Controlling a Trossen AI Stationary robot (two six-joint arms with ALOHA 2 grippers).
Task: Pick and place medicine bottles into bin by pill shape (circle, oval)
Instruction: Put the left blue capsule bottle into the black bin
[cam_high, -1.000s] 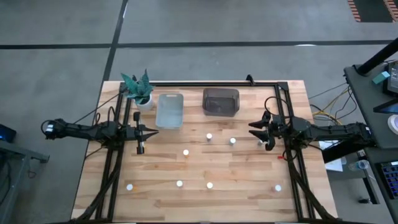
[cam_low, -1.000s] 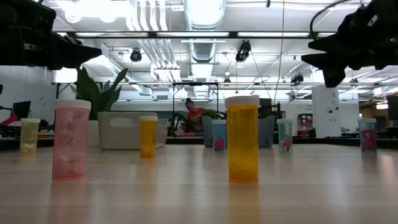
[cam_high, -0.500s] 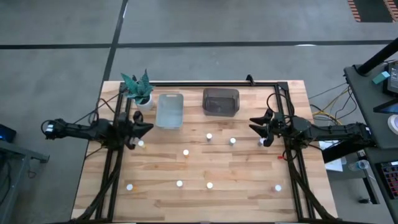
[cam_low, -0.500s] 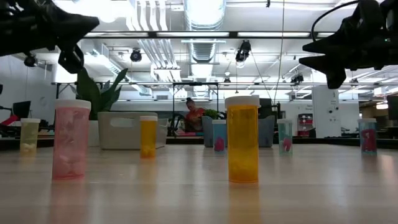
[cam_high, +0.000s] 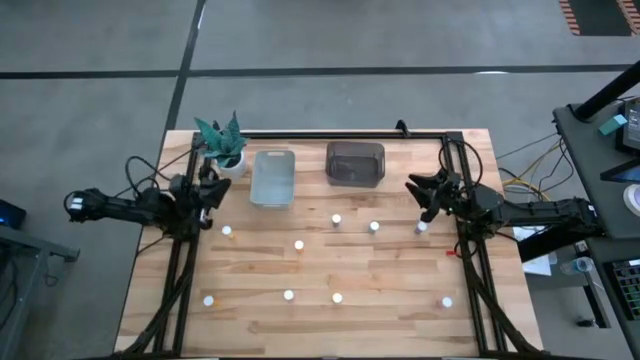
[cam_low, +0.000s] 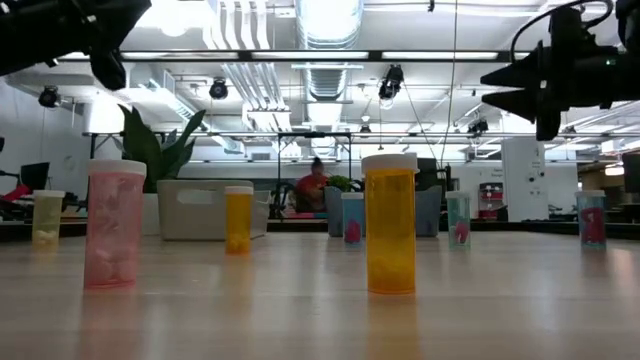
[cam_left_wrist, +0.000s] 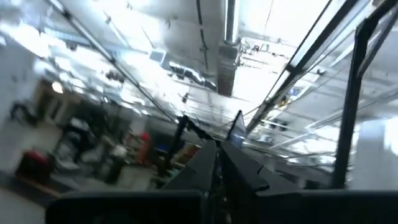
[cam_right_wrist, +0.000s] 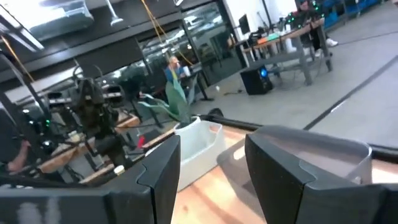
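Right gripper (cam_high: 418, 192) hangs above the table's (cam_high: 400, 320) right edge, fingers spread, empty; left gripper (cam_high: 208, 192) looks pressed together. We count nine medicine bottles (cam_high: 337, 220) standing scattered before the bins (cam_high: 272, 176).

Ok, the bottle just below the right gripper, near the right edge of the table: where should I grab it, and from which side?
Take that bottle around its body just under the cap, coming straight down. It stands upright, only its round white cap showing from above, with bare table all round it. The right gripper is open and already near, so it looks the better choice.
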